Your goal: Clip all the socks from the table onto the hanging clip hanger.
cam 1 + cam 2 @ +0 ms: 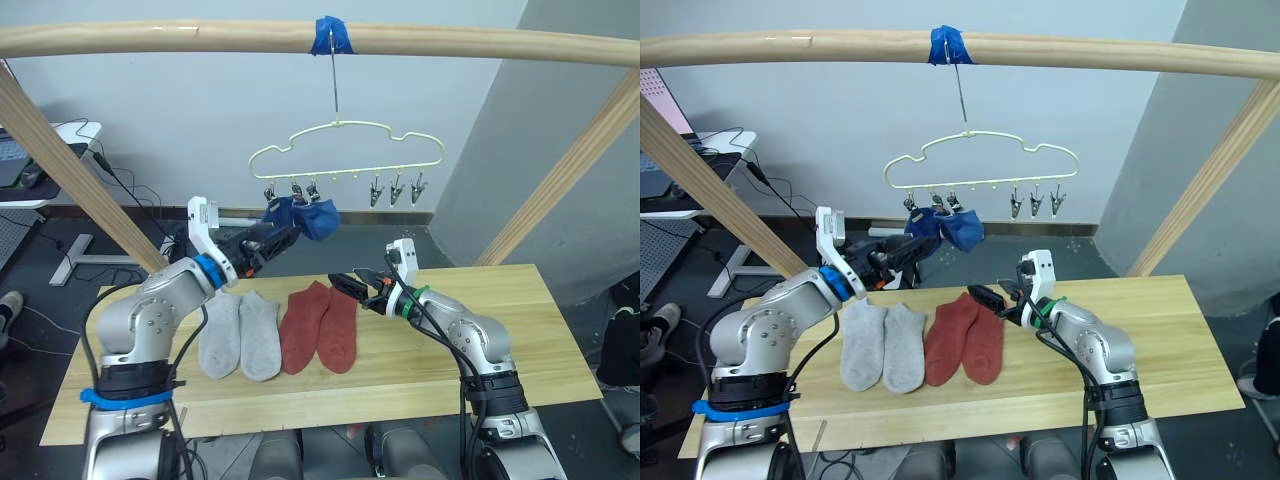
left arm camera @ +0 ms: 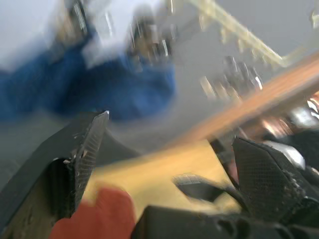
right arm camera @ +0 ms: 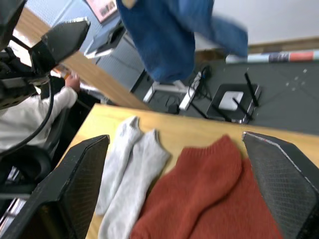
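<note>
While clipped at the left end of the pale-yellow clip hanger (image 1: pixel 345 150), two blue socks (image 1: pixel 305 216) dangling crumpled; grey pair (image 1: pixel 240 334) and rust pair (image 1: pixel 321 326) flat mid-table (image 1: pixel 520 340). Left gripper (image 1: pixel 272 243) and right gripper (image 1: pixel 352 287) both agape, empty.

Blue socks (image 1: pixel 305 216) above the spread left jaws. Grey socks (image 1: pixel 240 335), rust-red socks (image 1: pixel 322 328) on light wood-grain table (image 1: pixel 520 330), below right jaws. Pale-yellow clip hanger (image 1: pixel 345 146); blue tape (image 1: pixel 331 37).

Silver-grey arms, blue left wrist band, seemingly green on right, black cables, black hands.
</note>
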{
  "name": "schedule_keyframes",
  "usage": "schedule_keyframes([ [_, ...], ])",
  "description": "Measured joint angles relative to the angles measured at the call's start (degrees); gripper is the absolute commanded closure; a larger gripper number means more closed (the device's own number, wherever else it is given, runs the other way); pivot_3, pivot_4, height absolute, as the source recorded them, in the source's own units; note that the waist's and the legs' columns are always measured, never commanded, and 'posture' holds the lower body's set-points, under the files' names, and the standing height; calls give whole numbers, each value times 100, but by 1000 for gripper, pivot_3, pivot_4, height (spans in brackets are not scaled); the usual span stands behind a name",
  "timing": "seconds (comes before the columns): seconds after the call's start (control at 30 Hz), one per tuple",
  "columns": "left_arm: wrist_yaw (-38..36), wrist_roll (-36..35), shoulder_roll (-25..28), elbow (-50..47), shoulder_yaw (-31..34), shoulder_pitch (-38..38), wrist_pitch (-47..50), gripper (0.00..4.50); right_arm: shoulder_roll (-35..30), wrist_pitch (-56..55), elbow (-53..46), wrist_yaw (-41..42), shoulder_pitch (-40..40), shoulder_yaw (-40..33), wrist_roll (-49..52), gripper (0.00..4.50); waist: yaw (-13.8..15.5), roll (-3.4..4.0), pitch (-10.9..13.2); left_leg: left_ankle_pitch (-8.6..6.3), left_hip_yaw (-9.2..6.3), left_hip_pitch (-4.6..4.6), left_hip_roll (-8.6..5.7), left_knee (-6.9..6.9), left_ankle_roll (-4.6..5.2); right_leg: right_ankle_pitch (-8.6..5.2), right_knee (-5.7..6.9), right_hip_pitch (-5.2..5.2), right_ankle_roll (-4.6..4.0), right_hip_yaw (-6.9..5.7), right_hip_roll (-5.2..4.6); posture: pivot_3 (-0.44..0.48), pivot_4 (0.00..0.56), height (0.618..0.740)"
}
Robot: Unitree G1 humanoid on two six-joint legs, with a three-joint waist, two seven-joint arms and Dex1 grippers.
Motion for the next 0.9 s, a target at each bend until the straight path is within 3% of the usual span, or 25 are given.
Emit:
schedule_keyframes([
  [0.2,-343,887,-22,-256,-663,162,-1153,0,-89,-1,-416,-137,24,-220,56,32,-10,1,-1,0,1,1,0,-1,0,0,2,0,0,0,-1,-33,132,740],
  [0.37,-537,1291,-231,-217,-931,232,-1716,1122,-150,13,-545,-185,69,-287,89,0,-19,1,-1,1,1,2,-1,5,2,0,10,1,-1,0,1,-44,132,740],
  [0.6,-184,2177,-852,850,-1206,-150,-2804,1122,-118,9,-559,-322,71,-305,96,0,-25,1,-1,1,1,2,-5,14,4,1,19,1,-1,1,1,-65,130,740],
  [0.9,99,2514,-1268,1996,-1103,-642,-3424,1122,-149,10,-657,-428,98,-337,99,0,-38,1,-1,3,-2,2,-7,20,5,1,32,1,-1,-2,0,-85,131,740],
])
